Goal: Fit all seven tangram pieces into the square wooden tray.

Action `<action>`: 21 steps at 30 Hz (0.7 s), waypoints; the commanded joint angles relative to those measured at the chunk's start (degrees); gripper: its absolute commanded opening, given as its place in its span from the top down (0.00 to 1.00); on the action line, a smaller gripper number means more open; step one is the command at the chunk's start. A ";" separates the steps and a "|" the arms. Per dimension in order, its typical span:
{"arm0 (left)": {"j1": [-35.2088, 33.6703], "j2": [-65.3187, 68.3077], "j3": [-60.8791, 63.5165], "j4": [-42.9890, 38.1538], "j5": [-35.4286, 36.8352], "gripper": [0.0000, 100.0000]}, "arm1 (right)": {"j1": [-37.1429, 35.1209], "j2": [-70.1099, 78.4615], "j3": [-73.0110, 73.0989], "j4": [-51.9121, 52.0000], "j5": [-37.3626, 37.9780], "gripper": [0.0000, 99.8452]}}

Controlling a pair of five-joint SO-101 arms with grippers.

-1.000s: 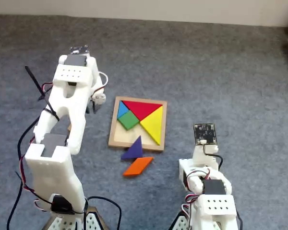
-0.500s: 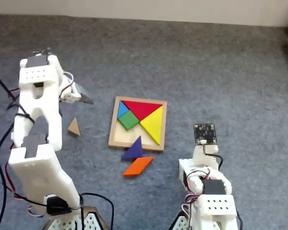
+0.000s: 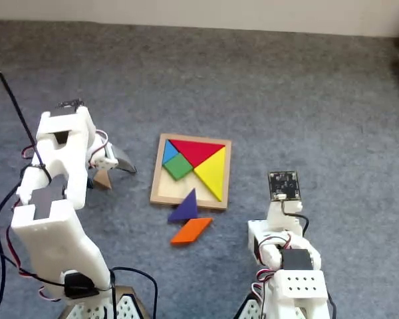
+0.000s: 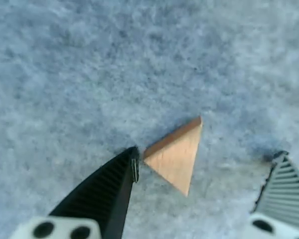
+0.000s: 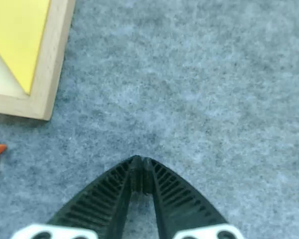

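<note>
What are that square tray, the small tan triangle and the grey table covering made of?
Tray: probably pale unpainted wood, matte, with a raised frame. Tan triangle: likely bare wood too; a darker cut edge shows. Covering: fuzzy grey felt or carpet, judging by mottled fibres.

My arms are chunky white printed shells. The left arm (image 3: 58, 226), frame's left side, trails black and red cables; the right arm (image 3: 299, 287) carries a small black board (image 3: 283, 185) and has black ribbed fingers (image 5: 108, 195).
</note>
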 commanded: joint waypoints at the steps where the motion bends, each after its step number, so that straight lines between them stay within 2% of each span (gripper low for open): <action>1: -0.75 -2.68 1.01 -4.66 -0.62 0.61 | 0.66 -0.66 1.80 -1.19 -0.09 0.97; 10: -0.75 -2.59 1.36 -5.01 -0.62 0.61 | 0.66 -0.66 1.80 -1.19 -0.09 0.97; 17: -0.40 -2.68 0.75 -5.10 -1.05 0.79 | 0.66 -0.66 1.80 -1.19 -0.09 0.97; 21: 0.22 -2.68 1.01 -5.10 -1.05 0.83 | 0.66 -0.66 1.80 -1.19 -0.09 0.97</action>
